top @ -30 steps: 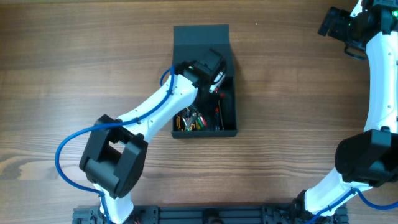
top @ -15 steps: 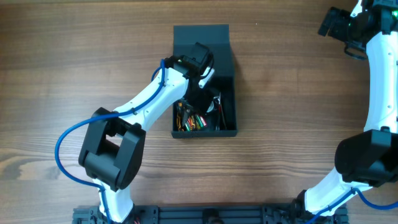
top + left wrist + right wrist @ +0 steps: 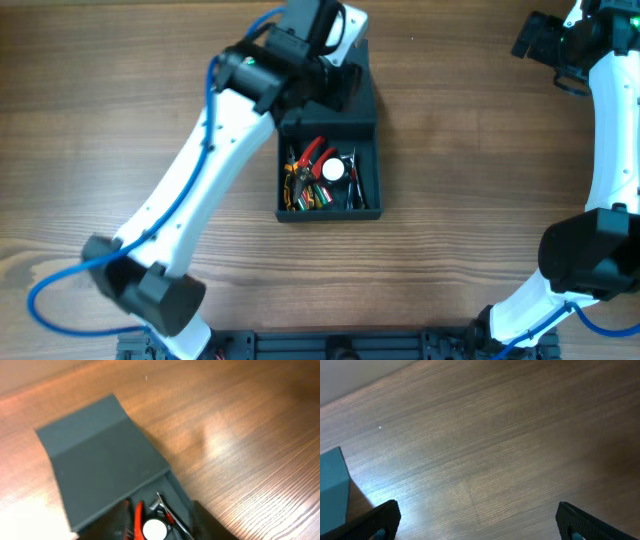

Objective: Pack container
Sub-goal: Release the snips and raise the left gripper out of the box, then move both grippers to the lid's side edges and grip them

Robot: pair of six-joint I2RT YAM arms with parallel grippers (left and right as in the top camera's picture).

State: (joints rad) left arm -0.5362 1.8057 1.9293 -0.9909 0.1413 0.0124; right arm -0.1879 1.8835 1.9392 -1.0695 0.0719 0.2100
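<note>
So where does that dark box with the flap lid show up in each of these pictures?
Overhead: the box sits at centre, its lid end partly under the left arm.
Left wrist: the lid fills the left-centre, with the open part at the bottom edge.
Right wrist: only a teal corner at the left edge, probably the box.
Shared landmark: the white disc inside the box, in the overhead and left wrist views.

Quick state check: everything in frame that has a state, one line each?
container: open, not empty.
lid: flipped back, not closed.
tools: lying in the container, none gripped.
left gripper: open, empty, above the lid.
right gripper: wide open, empty, over the table.
</note>
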